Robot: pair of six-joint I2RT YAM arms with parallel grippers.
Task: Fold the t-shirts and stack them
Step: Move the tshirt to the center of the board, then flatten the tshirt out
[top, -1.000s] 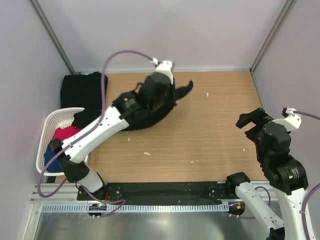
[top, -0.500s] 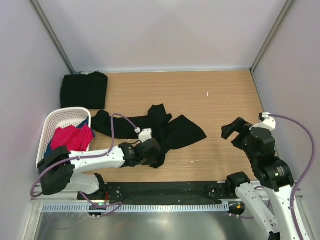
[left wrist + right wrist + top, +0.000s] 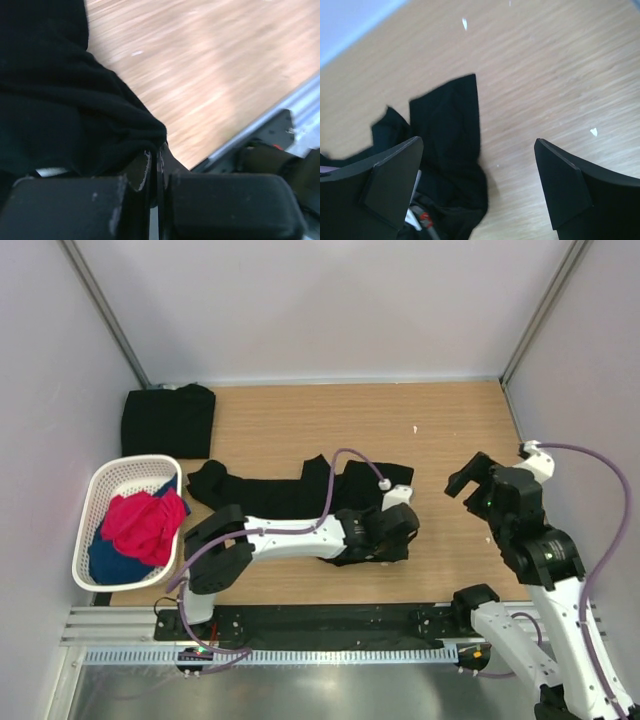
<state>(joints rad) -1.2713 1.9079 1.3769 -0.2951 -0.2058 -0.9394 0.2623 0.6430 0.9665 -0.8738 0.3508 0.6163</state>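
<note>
A light wooden worktop (image 3: 450, 460) seen from above, enclosed by pale lilac walls (image 3: 320, 310), with a grey metal post (image 3: 104, 312) rising at the far-left corner and another at the far-right. At the left edge, toward the near-left corner, sits a white plastic mesh basket (image 3: 95, 485) — a crumpled red-pink garment (image 3: 140, 525) is heaped over a blue garment (image 3: 108, 562) inside it. A small white fleck (image 3: 416, 427) lies on bare wood toward the far-right corner. Along the near edge runs a black strip (image 3: 330, 618), then a slotted white rail (image 3: 330, 655) and brushed sheet metal (image 3: 320, 695).
</note>
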